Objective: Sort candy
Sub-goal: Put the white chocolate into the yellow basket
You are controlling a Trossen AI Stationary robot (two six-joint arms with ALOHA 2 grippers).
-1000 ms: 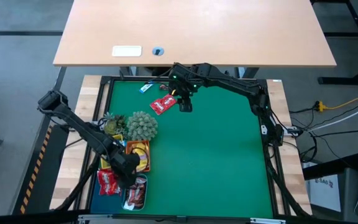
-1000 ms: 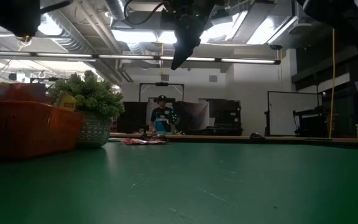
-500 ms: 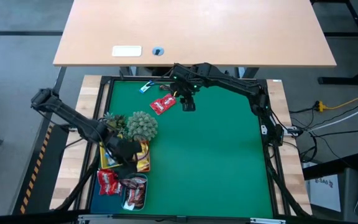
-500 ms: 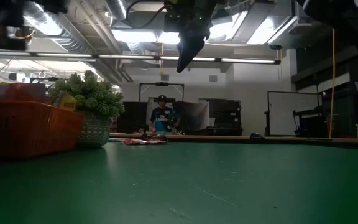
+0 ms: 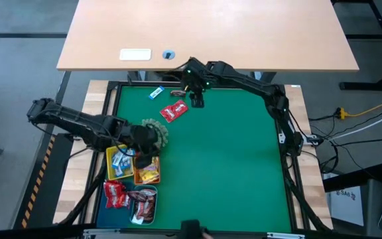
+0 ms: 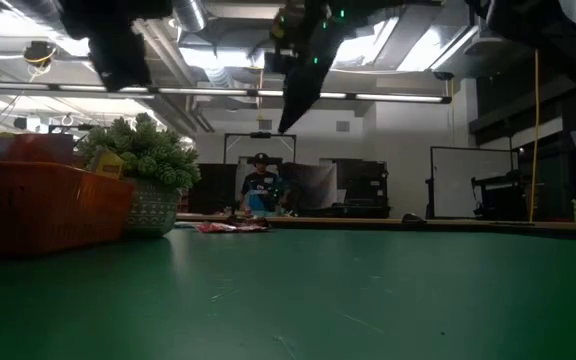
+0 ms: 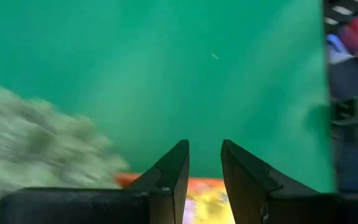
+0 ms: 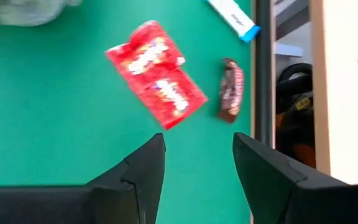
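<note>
Across the green counter (image 5: 231,166), under ceiling lights, a person (image 6: 261,188) stands far behind the plant ball (image 5: 152,133). Beyond that ball lie a red packet (image 5: 174,111), brown bar (image 5: 176,93) and blue-white wrapper (image 5: 156,93), the right tool (image 5: 196,101) open and empty above them. Over the ball's near side hovers the left tool (image 5: 140,141), slightly parted, empty, beside trays (image 5: 111,158) holding candy.

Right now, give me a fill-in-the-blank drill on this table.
1. The right gripper hovers with ____ jaws, holding nothing.
2. The red packets lie on the ____ mat.
3. The brown bar lies beside the red packets, near the mat's ____ edge.
4. The left gripper hangs over the ____.

Answers: open; green; far; plant
</note>
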